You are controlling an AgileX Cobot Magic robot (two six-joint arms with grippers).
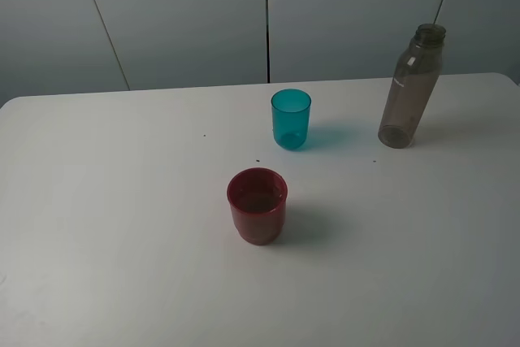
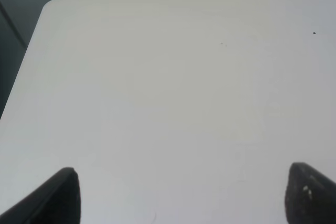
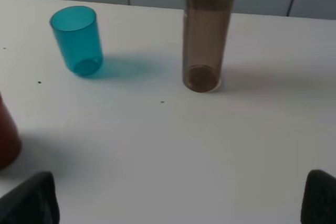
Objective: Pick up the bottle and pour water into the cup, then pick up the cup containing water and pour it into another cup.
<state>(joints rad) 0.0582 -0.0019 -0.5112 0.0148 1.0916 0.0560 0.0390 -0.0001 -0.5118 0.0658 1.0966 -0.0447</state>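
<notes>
The smoky grey-brown bottle (image 1: 411, 88) stands upright at the back right of the white table (image 1: 122, 225), cap off. It also shows in the right wrist view (image 3: 206, 30). The teal cup (image 1: 291, 119) stands upright near the middle back, left of the bottle; the right wrist view shows it too (image 3: 77, 39). The dark red cup (image 1: 257, 205) stands in front of the teal one; only its edge shows in the right wrist view (image 3: 7, 137). Neither arm shows in the exterior view. My left gripper (image 2: 181, 195) is open over bare table. My right gripper (image 3: 178, 203) is open, well short of the bottle.
Grey wall panels (image 1: 187, 14) stand behind the table. A few small dark specks (image 1: 257, 161) lie on the tabletop between the cups. The table's far left corner (image 2: 50, 6) shows in the left wrist view.
</notes>
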